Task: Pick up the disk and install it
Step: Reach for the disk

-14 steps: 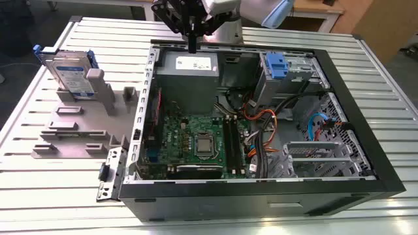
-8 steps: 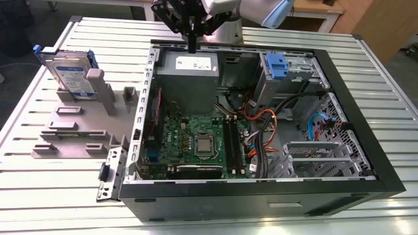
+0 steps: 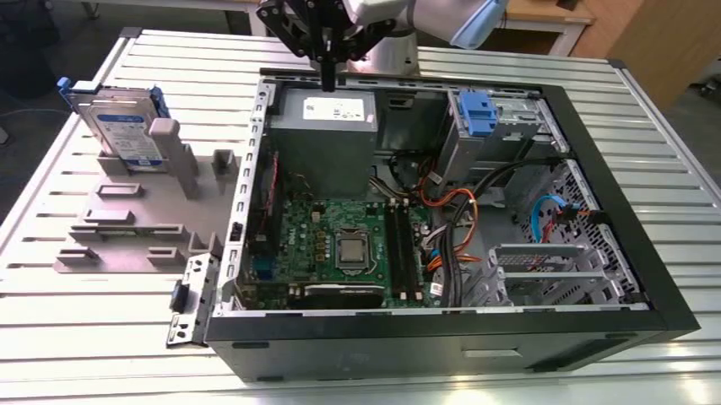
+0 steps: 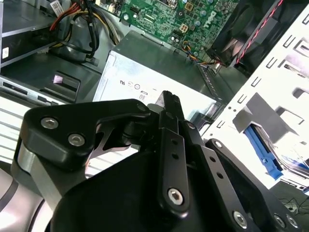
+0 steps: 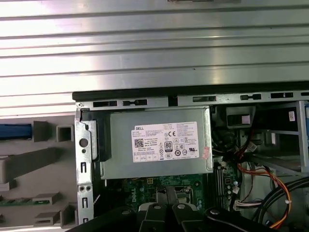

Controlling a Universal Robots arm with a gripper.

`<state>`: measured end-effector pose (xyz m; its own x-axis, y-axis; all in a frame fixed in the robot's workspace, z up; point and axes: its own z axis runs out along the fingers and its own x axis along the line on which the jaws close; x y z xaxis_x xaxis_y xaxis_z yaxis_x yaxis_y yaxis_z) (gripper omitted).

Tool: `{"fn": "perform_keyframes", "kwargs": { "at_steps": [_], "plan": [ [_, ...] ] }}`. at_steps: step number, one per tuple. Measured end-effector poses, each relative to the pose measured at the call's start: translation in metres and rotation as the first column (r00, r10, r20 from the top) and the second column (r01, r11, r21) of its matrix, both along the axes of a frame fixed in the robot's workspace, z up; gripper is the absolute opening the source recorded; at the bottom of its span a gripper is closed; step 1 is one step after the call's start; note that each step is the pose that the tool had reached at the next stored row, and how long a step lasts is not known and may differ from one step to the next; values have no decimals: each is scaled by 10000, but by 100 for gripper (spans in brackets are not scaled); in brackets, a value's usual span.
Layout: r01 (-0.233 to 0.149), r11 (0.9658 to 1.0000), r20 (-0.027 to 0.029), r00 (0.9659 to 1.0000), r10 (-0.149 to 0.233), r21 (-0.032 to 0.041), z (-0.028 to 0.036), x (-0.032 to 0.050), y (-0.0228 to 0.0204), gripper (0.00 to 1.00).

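Well apart from gripper [image 3: 327, 82], disk [image 3: 121, 126] in holder [image 3: 135, 221]

**The arm and its gripper: build and finish**

In the exterior view, directly above the grey power-supply box [image 3: 324, 126], we see the gripper [image 3: 327, 78]. It is made of matte black linkage bars that fan out from a narrow centre, with two slim fingers closed flat against each other. Farther from the box, the arm [image 3: 389, 17] is pale grey-white with a rounded light-blue joint cap [image 3: 479, 24]. In the second wrist view we note that the links have rounded ends, pinned by silver hex-socket screws [image 4: 76, 140]. Small holes run down the central bar, and a brushed silver collar [image 4: 29, 164] sits on the side away from the box.
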<state>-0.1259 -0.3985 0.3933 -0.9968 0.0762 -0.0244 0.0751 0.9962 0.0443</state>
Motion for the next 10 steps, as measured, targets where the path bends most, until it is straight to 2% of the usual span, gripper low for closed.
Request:
{"fn": "perform_keyframes", "kwargs": {
  "at_steps": [5, 10],
  "plan": [
    [-1, 10000, -1, 10000, 1, 0, 1, -23, 28, 11],
    [1, 10000, 0, 10000, -1, 1, 0, -68, 38, 11]
  ]
}}
